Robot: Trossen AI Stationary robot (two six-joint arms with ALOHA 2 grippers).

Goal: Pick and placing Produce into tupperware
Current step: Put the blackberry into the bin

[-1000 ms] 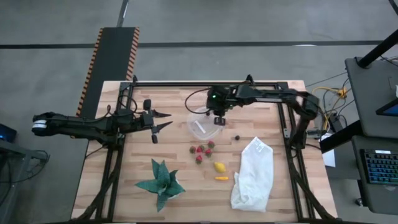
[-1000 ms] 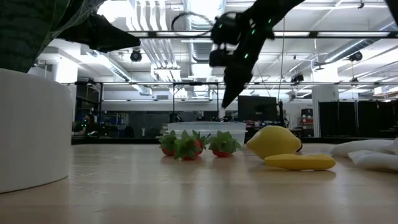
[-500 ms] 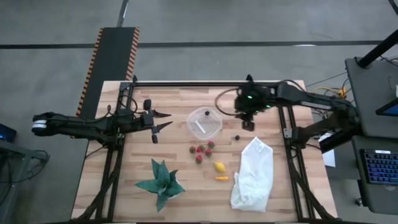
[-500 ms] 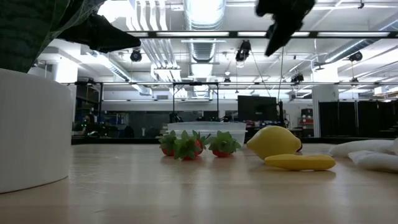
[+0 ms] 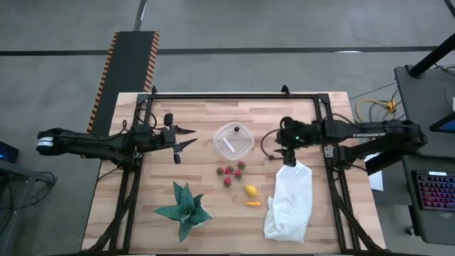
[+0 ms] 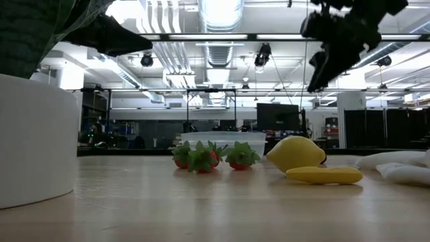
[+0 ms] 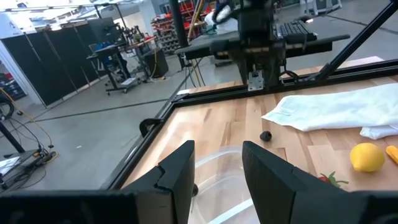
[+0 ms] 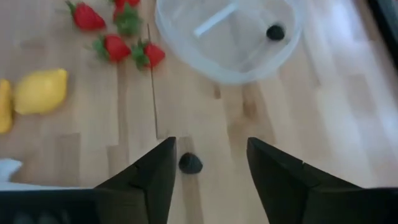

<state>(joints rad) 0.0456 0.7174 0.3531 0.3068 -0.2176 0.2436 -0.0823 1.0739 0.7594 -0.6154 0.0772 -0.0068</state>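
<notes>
— Where is the tub?

— The clear tub (image 5: 234, 140) sits on the table (image 5: 213, 117), near its far middle; one dark ball (image 8: 275, 32) lies inside it beside a white mark (image 8: 215, 19).

— And the rest of the fruit?

— A second dark ball (image 8: 190, 163) lies on the bare wood, apart from the tub; the strawberries (image 5: 230, 173) cluster just in front of the tub; the lemon (image 5: 251, 190) and a small orange piece (image 5: 253, 203) lie nearer the front edge.

— The grippers?

— The right gripper (image 8: 208, 171) hangs above the loose ball, fingers spread, nothing between them; the left gripper (image 5: 186, 137) waits at the table's left side, fingers parted and empty.

— Anything else?

— A white cloth bag (image 5: 290, 200) right of the lemon; a green spiky plant (image 5: 183, 208) at front left.
</notes>
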